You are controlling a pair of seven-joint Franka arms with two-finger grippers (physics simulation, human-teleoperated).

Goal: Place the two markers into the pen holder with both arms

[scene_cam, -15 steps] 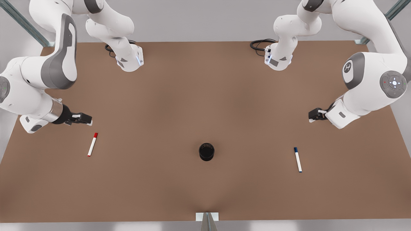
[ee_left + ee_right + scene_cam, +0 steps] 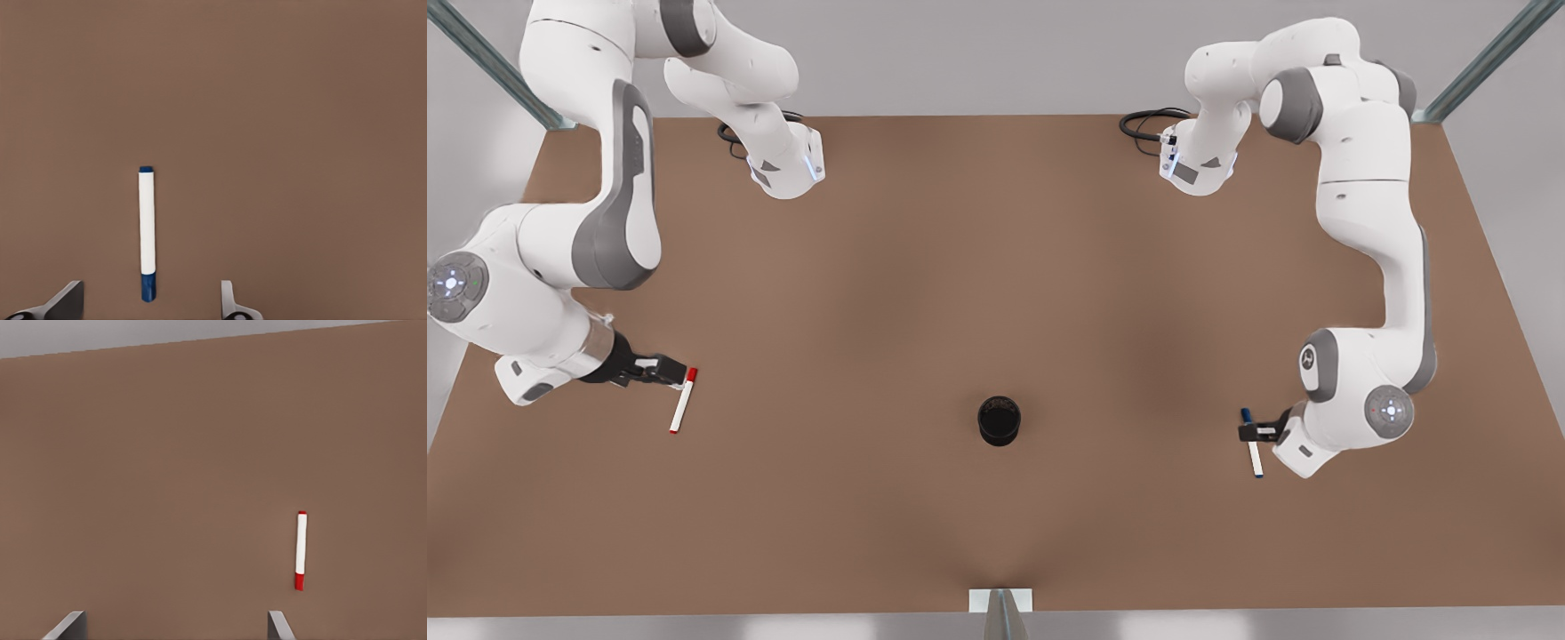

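Observation:
The red-capped marker (image 2: 683, 402) lies flat on the brown table at the front view's left. My right gripper (image 2: 679, 372) hovers open just beside its red cap end; from the right wrist the marker (image 2: 301, 550) lies off to one side of the open right gripper (image 2: 172, 625). At the front view's right lies the blue-capped marker (image 2: 1254, 452). My left gripper (image 2: 1249, 433) is open over its capped end, and from the left wrist the marker (image 2: 147, 230) has its blue cap between the spread fingers of that gripper (image 2: 148, 303). The black pen holder (image 2: 999, 420) stands upright mid-table, holding nothing.
The brown table (image 2: 960, 267) stretches between both arm bases (image 2: 787, 164) at the far edge, with black cables (image 2: 1143, 123) beside the base at the front view's right. A small grey bracket (image 2: 1000, 604) sits at the near edge.
Both arms have swung toward the near edge and lowered. The right gripper has closed in on the red marker's cap, and the left gripper now sits over the blue marker.

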